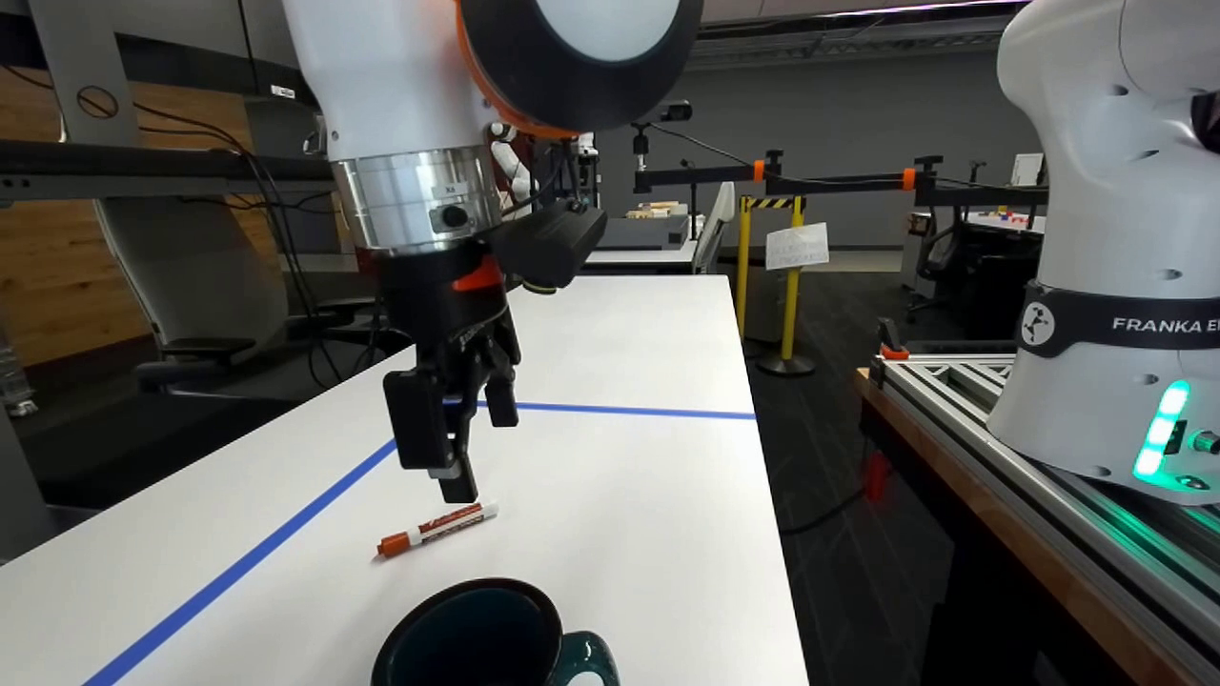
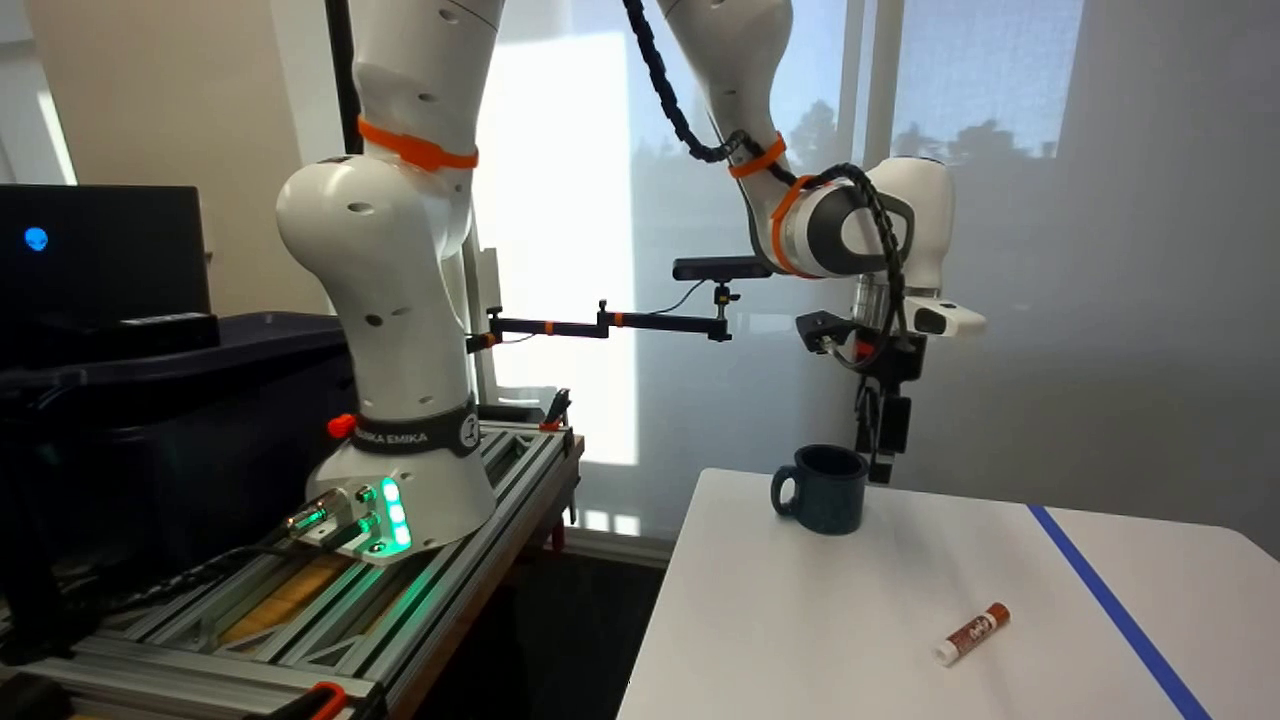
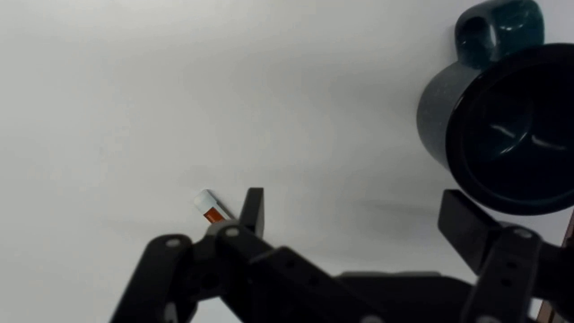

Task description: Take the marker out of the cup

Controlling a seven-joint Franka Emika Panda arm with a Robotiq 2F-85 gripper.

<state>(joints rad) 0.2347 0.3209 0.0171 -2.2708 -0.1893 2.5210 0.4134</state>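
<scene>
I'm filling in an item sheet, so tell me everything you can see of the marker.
The marker is slim and straight, with a reddish-brown cap that looks on, a white band, a reddish label whose print I cannot read, and a white end. It looks like plastic. It lies on its side on the white table, outside the cup, cap end toward the blue tape. Only the table touches it; in the wrist view the gripper hides part of it.

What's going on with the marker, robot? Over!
Claw open, empty. Marker outside cup, lying on table. Cup looks near claw in wrist view, might get bumped.
</scene>
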